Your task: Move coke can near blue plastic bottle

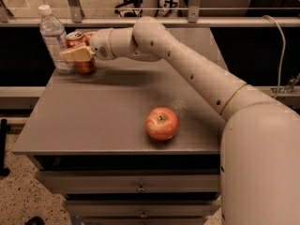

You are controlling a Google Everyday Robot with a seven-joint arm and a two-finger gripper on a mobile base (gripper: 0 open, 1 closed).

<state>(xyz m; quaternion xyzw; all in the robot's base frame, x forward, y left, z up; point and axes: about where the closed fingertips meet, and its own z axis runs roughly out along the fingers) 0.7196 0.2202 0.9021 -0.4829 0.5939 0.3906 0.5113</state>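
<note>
The coke can (78, 40) is red with a silver top and stands at the far left of the grey table (103, 116). My gripper (78, 54) is opening around the coke can, its tan fingers (75, 54) across the can's front. The blue plastic bottle (54, 39), clear with a white cap, stands upright just left of the can, nearly touching it. My white arm (197, 74) reaches in from the right.
A red apple (161, 123) lies on the table near its front edge, right of centre. Drawers (136, 186) sit under the tabletop. A metal rail (140, 21) runs behind the table. A cable (281, 46) hangs at the far right.
</note>
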